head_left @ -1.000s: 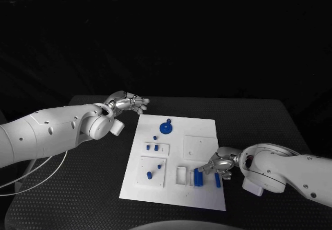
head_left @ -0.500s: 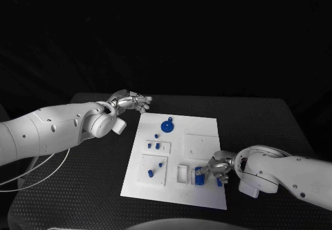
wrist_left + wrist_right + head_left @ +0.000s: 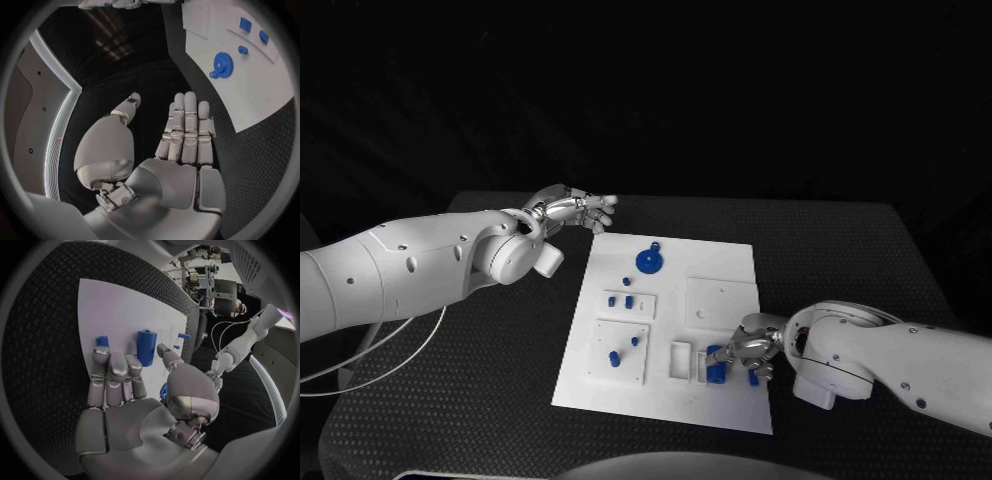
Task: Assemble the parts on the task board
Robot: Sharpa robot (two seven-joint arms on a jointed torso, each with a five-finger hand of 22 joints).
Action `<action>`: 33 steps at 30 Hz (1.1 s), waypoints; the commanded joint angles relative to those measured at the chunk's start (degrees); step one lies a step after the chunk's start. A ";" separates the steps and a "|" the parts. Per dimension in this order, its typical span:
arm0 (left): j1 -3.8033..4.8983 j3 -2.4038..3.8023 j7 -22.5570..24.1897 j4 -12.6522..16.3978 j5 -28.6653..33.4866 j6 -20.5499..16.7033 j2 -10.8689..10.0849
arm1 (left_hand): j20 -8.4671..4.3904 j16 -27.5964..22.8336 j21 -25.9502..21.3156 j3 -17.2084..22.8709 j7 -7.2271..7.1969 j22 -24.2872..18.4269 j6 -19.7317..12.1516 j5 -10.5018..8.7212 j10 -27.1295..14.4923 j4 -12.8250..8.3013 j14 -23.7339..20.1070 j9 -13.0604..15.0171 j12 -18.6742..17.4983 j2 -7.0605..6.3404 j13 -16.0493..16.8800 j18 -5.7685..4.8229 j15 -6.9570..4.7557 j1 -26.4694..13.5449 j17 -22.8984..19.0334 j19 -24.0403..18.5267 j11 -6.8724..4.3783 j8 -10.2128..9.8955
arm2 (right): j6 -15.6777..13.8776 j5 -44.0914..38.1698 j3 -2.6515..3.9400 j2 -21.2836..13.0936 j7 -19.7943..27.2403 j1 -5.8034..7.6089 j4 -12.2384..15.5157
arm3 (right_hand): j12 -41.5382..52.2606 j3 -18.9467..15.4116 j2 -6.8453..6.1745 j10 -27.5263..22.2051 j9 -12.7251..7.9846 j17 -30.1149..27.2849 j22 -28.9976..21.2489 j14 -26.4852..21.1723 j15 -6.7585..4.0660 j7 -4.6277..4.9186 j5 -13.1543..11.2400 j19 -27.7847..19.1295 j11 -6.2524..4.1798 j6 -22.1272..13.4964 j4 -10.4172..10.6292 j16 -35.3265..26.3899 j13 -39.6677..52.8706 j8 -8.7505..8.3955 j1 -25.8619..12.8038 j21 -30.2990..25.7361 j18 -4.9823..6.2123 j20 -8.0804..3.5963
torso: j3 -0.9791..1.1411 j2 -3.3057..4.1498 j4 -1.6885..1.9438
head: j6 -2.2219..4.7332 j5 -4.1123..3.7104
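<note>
Reaching in from the left edge of the head view, the left hand (image 3: 574, 211) hovers above the black table (image 3: 473, 400) just beyond the upper left corner of the task board (image 3: 718, 265), fingers straight and spread, grasping nothing; the left wrist view confirms the bare palm (image 3: 181, 150). At centre frame lies the white task board, a tall rectangle. Near its top sits a round blue gear (image 3: 648, 263). Below that, left of centre, small blue pegs (image 3: 620, 300) stand on a raised white square, and two more blue pieces (image 3: 623, 350) rest on a larger square beneath. Toward the lower right of the board, the right hand (image 3: 747, 350) rests with its fingers over a blue block (image 3: 714, 365) beside white slots; whether it grips the block or only touches it is unclear. Judging by the layout, several parts look seated, while the blue block and a short blue peg (image 3: 102, 341) beside it seem yet to be fitted, so the assembly appears partway done
</note>
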 commanded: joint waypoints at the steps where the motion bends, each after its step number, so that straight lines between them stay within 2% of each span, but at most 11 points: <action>1: 0.03 0.03 0.15 0.22 0.13 0.86 -0.03 | -0.09 -0.30 -0.23 -0.12 0.19 1.15 -0.39 -0.31 0.04 0.17 0.09 0.03 -0.24 -0.03 -0.07 0.41 0.30 -0.40 0.06 -0.32 0.22 -0.17 | 0.96 -1.98 -0.19 0.65 -0.46 -0.10 -0.57 | -0.29 0.09 -0.14 -0.12 -0.03 -0.15 0.48 -0.45 0.06 0.30 -0.47 -0.01 -0.17 0.71 -0.56 0.35 -0.13 -0.13 -0.51 -0.12 0.98 -0.46 | -0.02 -0.01 0.03 | -0.14 0.02; 7: 0.03 0.03 0.23 0.36 0.13 0.84 -0.25 | -0.10 -0.31 -0.25 -0.29 0.18 1.16 -0.43 -0.31 0.05 0.20 0.09 0.07 -0.27 0.00 -0.07 0.46 0.28 -0.37 0.11 -0.35 0.22 -0.14 | 0.35 -3.81 -0.54 1.04 -0.79 -0.34 -0.69 | -0.41 0.52 0.12 -0.21 0.05 -0.47 0.48 -0.58 0.10 0.34 -0.56 -0.02 -0.14 0.76 -1.51 0.53 -0.15 -0.29 -0.35 -0.12 0.98 -0.43 | -0.02 -0.01 -0.04 | -0.42 0.15; 8: 0.03 0.03 0.18 0.36 0.13 0.88 -0.31 | -0.07 -0.33 -0.29 -0.62 0.18 1.14 -0.44 -0.31 0.05 0.52 0.08 0.09 -0.30 -0.14 -0.07 0.46 0.30 -0.90 0.13 -0.38 0.22 -0.12 | 0.23 -3.81 -0.54 1.03 -0.84 -0.35 -0.68 | -0.42 0.99 0.59 -0.17 0.10 -0.60 0.49 -0.60 0.10 0.33 -1.21 0.03 -0.15 0.84 -2.18 0.64 -0.11 -0.32 0.20 -0.08 0.98 -0.44 | -0.02 -0.03 -0.04 | -0.46 0.16; 10: 0.03 0.03 0.12 0.37 0.13 0.89 -0.35 | -0.08 -0.37 -0.36 -1.06 0.16 1.11 -0.48 -0.31 0.06 0.90 0.06 0.12 -0.34 -0.35 -0.08 0.52 0.29 -1.49 0.17 -0.44 0.20 -0.11 | 0.16 -4.02 -0.55 1.08 -0.94 -0.35 -0.77 | -0.44 2.90 0.95 0.01 0.19 -1.00 0.42 -0.65 0.14 0.34 -4.21 0.18 -0.10 1.02 -2.80 0.86 -0.02 -0.47 1.06 -0.09 0.98 -0.34 | -0.01 0.00 -0.03 | -0.46 0.08; 11: 0.04 0.03 0.12 0.38 0.13 0.87 -0.35 | -0.09 -0.38 -0.37 -1.10 0.16 1.11 -0.49 -0.31 0.06 0.94 0.05 0.12 -0.35 -0.36 -0.08 0.54 0.28 -1.52 0.18 -0.45 0.20 -0.10 | 0.15 -4.08 -0.55 1.12 -1.02 -0.35 -0.82 | -0.54 5.12 0.34 0.08 0.22 -1.30 0.31 -0.67 0.17 0.39 -6.50 0.35 -0.10 1.14 -2.29 0.98 -0.05 -0.59 1.50 -0.15 0.98 -0.26 | -0.01 0.02 -0.02 | -0.42 0.05; 12: 0.04 0.03 0.12 0.39 0.13 0.87 -0.34 | -0.09 -0.38 -0.38 -1.13 0.15 1.11 -0.49 -0.31 0.06 0.96 0.05 0.13 -0.35 -0.38 -0.09 0.55 0.28 -1.54 0.19 -0.45 0.19 -0.10 | 0.17 -4.08 -0.55 1.13 -1.02 -0.35 -0.86 | -0.66 8.53 -0.99 0.17 0.26 -1.67 0.22 -0.69 0.28 0.30 -8.79 0.58 -0.05 1.28 -1.12 1.16 -0.08 -0.76 2.12 -0.17 0.98 -0.17 | -0.01 0.02 -0.01 | -0.40 0.02; 13: 0.04 0.03 0.13 0.39 0.13 0.88 -0.34 | -0.10 -0.39 -0.39 -1.16 0.15 1.10 -0.50 -0.30 0.06 0.99 0.05 0.13 -0.36 -0.39 -0.09 0.56 0.28 -1.56 0.19 -0.45 0.19 -0.10 | 0.21 -4.08 -0.56 1.13 -0.95 -0.35 -0.87 | -0.72 11.93 -2.47 0.29 0.32 -2.02 0.17 -0.69 0.24 0.41 -11.05 0.80 -0.04 1.43 0.29 1.35 -0.07 -0.90 2.55 -0.14 0.98 -0.08 | -0.02 0.02 -0.03 | -0.41 0.01; 14: 0.04 0.03 0.06 0.42 0.13 0.92 -0.32 | -0.10 -0.39 -0.39 -1.18 0.15 1.10 -0.50 -0.30 0.06 1.02 0.04 0.13 -0.36 -0.40 -0.09 0.57 0.27 -1.57 0.20 -0.45 0.19 -0.09 | 0.19 -4.08 -0.56 1.13 -0.91 -0.35 -0.86 | -0.76 16.68 -4.85 0.45 0.46 -2.48 0.22 -0.69 0.27 0.49 -13.16 1.12 -0.04 1.59 2.23 1.71 -0.03 -1.07 3.05 0.07 0.98 0.06 | -0.04 0.00 -0.03 | -0.42 -0.01; 17: 0.04 0.03 -0.01 0.46 0.13 1.03 -0.32 | -0.11 -0.39 -0.40 -1.19 0.14 1.10 -0.51 -0.30 0.06 1.03 0.04 0.14 -0.37 -0.38 -0.09 0.59 0.27 -1.56 0.20 -0.45 0.19 -0.09 | -0.22 -4.01 -0.57 1.16 -0.83 -0.36 -0.75 | -0.71 19.87 -6.11 0.64 0.73 -2.94 0.38 -0.75 0.31 0.43 -13.37 1.25 0.09 1.68 2.93 2.11 0.13 -1.16 3.34 0.37 0.98 0.16 | -0.04 0.01 -0.04 | -0.44 -0.02; 28: 0.04 0.03 -0.11 0.46 0.04 0.96 -0.40 | -0.13 -0.42 -0.42 -1.34 0.12 1.12 -0.56 -0.30 0.09 0.89 0.05 0.20 -0.42 -0.22 -0.09 0.70 0.23 -0.98 0.29 -0.46 0.17 -0.05 | -2.25 -1.08 -0.57 0.56 -0.62 -0.36 0.09 | -0.39 23.25 -5.86 1.43 1.31 -3.66 0.54 -0.83 0.21 0.27 -11.70 1.34 -0.14 2.49 2.36 2.71 0.68 -0.94 3.38 0.78 0.98 0.30 | -0.02 -0.01 -0.09 | -0.42 -0.05; 33: 0.04 0.03 -0.20 0.49 -0.02 0.96 -0.54 | -0.12 -0.43 -0.42 -1.41 0.12 1.13 -0.57 -0.30 0.11 0.85 0.06 0.22 -0.43 -0.11 -0.09 0.71 0.23 -0.81 0.32 -0.45 0.16 -0.03 | -2.71 0.36 -0.54 -0.37 -0.50 -0.33 1.11 | -0.50 23.72 -5.87 1.45 1.43 -3.88 0.56 -0.84 0.19 0.25 -11.03 1.36 -0.17 2.62 2.18 2.86 0.59 -0.95 2.84 0.87 0.98 0.35 | -0.03 0.00 -0.10 | -0.32 -0.02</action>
